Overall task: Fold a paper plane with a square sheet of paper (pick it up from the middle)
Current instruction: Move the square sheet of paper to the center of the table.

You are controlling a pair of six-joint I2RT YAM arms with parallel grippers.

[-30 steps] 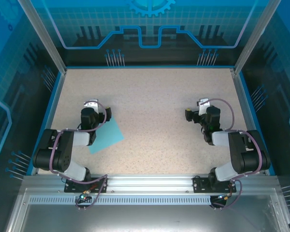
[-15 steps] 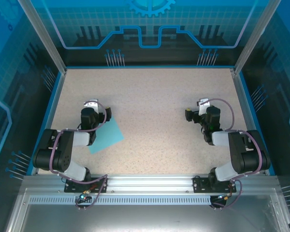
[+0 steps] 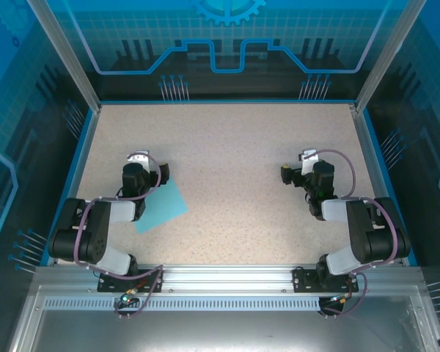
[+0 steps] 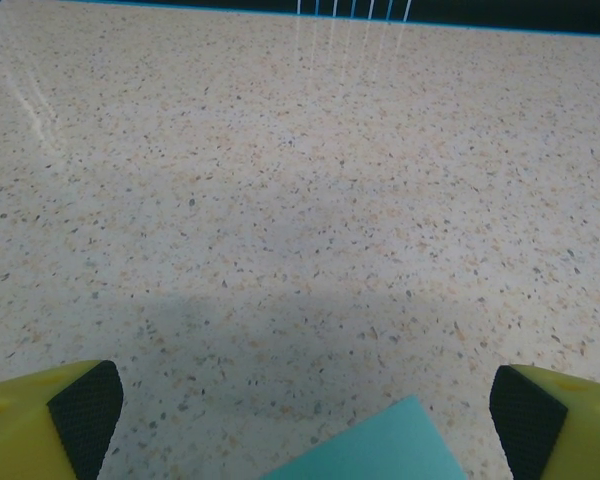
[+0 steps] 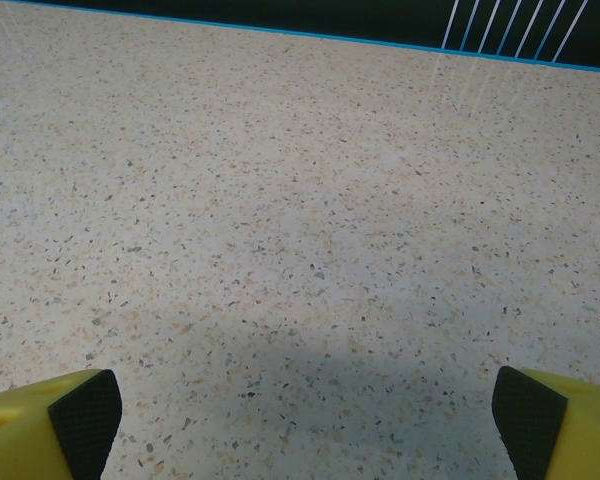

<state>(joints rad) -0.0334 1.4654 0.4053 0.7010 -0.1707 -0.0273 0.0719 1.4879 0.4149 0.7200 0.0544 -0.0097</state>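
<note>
The square sheet of paper [image 3: 163, 207] is light blue and lies flat on the speckled table, partly under my left arm. One of its corners [image 4: 380, 450] pokes in at the bottom of the left wrist view. My left gripper [image 4: 305, 420] hangs just above that corner, open, yellow fingers with black pads [image 4: 85, 410] far apart and nothing between them. In the top view the left gripper [image 3: 141, 167] sits folded back near its base. My right gripper [image 5: 305, 415] is also open over bare table, well away from the paper; from above the right gripper [image 3: 302, 167] rests at the right.
A blue rim [image 3: 227, 102] borders the table at the back and sides, with dark, blue-patterned enclosure walls beyond. Metal posts [image 3: 62, 55] rise at the back corners. An aluminium rail [image 3: 227, 277] carries both arm bases at the near edge.
</note>
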